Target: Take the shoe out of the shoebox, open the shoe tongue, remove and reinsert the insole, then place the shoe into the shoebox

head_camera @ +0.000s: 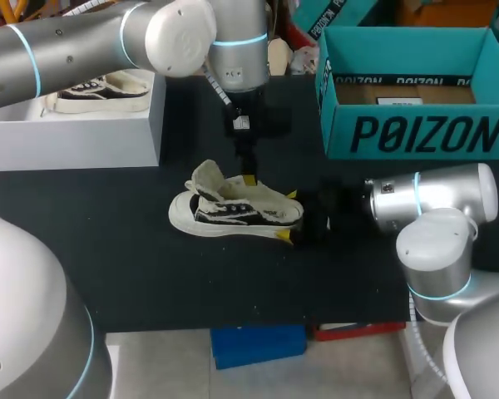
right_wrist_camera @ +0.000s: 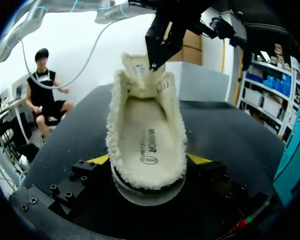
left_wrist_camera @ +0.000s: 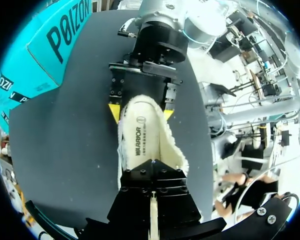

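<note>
2 grips, 1 shoe (head_camera: 233, 212). R jaws are clamped across the heel, a yellow tip on each side. L jaws look pinched on the shoe tongue (right_wrist_camera: 137, 75), holding it upright. Shoe sits on the bench (head_camera: 108, 249), well apart from the shoebox (head_camera: 416, 125). Long axis runs across the bench, heel twd R arm (head_camera: 432, 208), toe away. Insole (right_wrist_camera: 147, 135) is seated and exposed btwn the two grips. IMO L arm (head_camera: 66, 41) is better placed for the pull: drop the tongue, go in from above.
</note>
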Available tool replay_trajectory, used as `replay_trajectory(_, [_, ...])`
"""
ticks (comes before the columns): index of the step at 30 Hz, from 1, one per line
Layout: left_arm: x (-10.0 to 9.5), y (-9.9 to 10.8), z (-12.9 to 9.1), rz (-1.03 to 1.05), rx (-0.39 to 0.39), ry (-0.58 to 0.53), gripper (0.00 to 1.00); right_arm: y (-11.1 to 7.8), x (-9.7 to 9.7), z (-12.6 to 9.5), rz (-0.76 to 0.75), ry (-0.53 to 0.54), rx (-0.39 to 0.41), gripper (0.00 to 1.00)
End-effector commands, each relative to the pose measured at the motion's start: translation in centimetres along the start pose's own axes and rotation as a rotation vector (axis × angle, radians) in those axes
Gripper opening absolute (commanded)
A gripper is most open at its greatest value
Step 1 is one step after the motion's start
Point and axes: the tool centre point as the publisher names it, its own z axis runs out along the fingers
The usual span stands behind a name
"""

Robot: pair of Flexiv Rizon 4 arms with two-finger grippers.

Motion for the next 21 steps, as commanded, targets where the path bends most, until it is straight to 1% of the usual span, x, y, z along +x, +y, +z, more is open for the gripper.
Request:
replay_trajectory(1, [-0.39, -0.09, 0.06, 0.001, -0.003, 0.022, 0.0, -0.09, -0.08, 0.12, 0.002, -0.002, 0.003, 0.0])
replay_trajectory(16, [-0.37, -0.09, 0.13, 0.006, 0.001, 0.021, 0.0, -0.09, -0.08, 0.12, 0.002, -0.002, 0.003, 0.0])
replay_trajectory(17, [-0.39, -0.06, 0.23, -0.009, -0.022, -0.012, 0.0, -0.09, -0.08, 0.12, 0.002, -0.002, 0.003, 0.0])
replay_trajectory(21, [-0.44, 0.0, 0.22, 0.003, -0.03, -0.061, 0.0, -0.09, -0.08, 0.12, 0.002, -0.002, 0.003, 0.0])
